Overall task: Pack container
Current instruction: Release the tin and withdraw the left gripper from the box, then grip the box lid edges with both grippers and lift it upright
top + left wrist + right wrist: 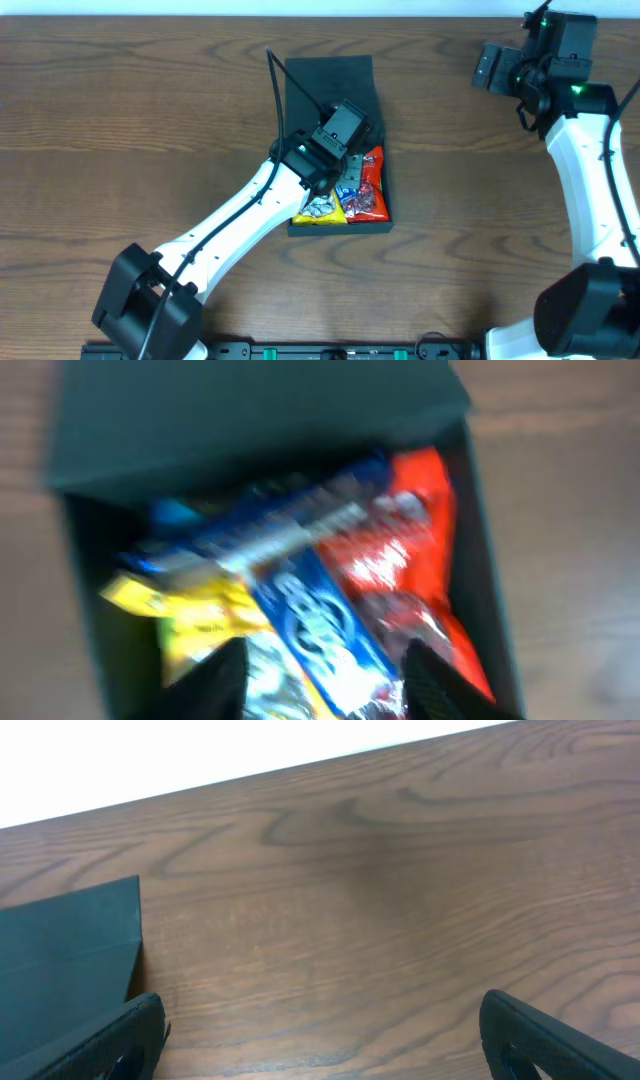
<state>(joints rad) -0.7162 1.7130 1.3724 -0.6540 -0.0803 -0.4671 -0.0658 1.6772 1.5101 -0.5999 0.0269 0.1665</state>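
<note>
Tabletop [120, 120] of dark wood grain bears the open container [325, 85].

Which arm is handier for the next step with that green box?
The left arm. Its jaws hang open right above the snacks in the box; the right arm sits off at the table's far corner.

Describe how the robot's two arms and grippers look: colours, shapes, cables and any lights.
The left arm and right arm have white tubular links, bulky black joints and thin black cables. The left gripper and right gripper are black with flat, angular fingers. Green lights glow near the right wrist.
</note>
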